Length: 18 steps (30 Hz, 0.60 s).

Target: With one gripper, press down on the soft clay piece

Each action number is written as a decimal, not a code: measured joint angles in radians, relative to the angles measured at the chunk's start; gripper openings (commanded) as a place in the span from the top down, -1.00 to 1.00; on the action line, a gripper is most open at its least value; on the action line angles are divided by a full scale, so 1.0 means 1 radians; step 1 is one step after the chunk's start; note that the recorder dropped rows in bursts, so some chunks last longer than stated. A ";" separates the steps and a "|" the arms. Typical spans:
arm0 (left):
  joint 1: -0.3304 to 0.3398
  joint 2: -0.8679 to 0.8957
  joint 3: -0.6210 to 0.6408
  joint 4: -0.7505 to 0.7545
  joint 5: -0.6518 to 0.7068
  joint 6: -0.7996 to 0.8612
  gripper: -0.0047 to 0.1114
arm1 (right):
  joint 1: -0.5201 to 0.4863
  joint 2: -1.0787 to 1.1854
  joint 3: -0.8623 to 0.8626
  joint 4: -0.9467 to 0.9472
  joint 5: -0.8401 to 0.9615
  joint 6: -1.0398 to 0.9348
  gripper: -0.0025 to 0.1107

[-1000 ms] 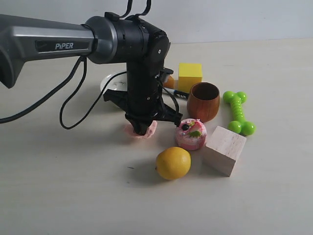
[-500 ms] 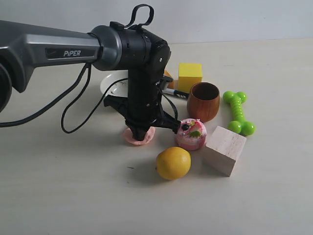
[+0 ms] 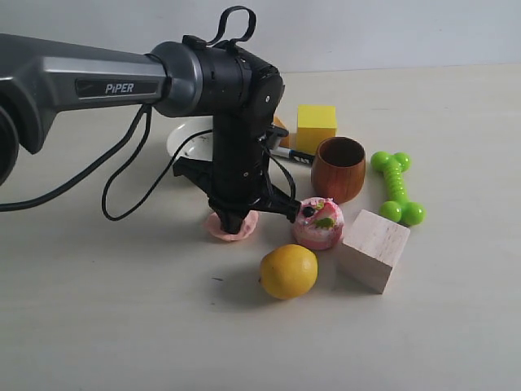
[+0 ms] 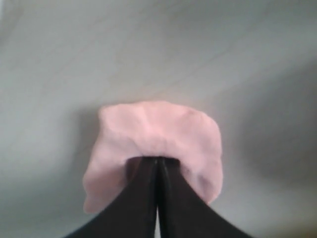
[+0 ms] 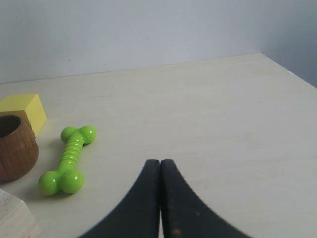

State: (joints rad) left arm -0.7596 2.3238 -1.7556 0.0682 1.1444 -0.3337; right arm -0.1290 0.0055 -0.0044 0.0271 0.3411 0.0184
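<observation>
- Pressure is the step in hand: the left claw (image 3: 234,217) stands tip-down on the soft clay piece (image 3: 221,230), its two jaws shut tight together with nothing between them.
- The soft clay piece lies flat on the bench (image 3: 122,309), just beside the pink cake toy (image 3: 319,224) and, in the exterior view, behind the yellow fruit (image 3: 288,271).
- In the left wrist view the joined tips sink in near the middle of the lump. The pink clay bulges ahead of them and to both sides.
- To press well, the push should probably go straight down and slowly, jaws closed, so the blunt joined tip works as a stamp.
- Sideways drift would likely smear the lump or drag it toward the cake toy.
- A press near the middle would probably flatten it evenly.
- Soft clay may cling to the tips, so a straight lift seems wisest.
- The right claw (image 5: 160,161), jaws also shut and empty, hangs over bare bench near the green bone toy (image 5: 69,158) and has no part in this step.
</observation>
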 measured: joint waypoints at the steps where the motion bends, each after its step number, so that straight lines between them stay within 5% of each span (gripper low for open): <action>1: 0.000 -0.002 0.000 0.000 0.000 0.000 0.81 | 0.000 0.000 0.000 0.000 0.000 0.000 0.96; 13: 0.000 -0.006 0.000 0.000 0.007 0.002 0.76 | 0.000 0.000 0.000 0.000 0.000 0.000 0.96; 18: 0.000 -0.006 0.000 0.000 0.017 0.002 0.92 | 0.000 0.000 0.000 0.000 0.000 0.000 0.96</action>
State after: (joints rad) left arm -0.7596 2.3177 -1.7556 0.0682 1.1614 -0.3317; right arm -0.1290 0.0055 -0.0044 0.0271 0.3411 0.0184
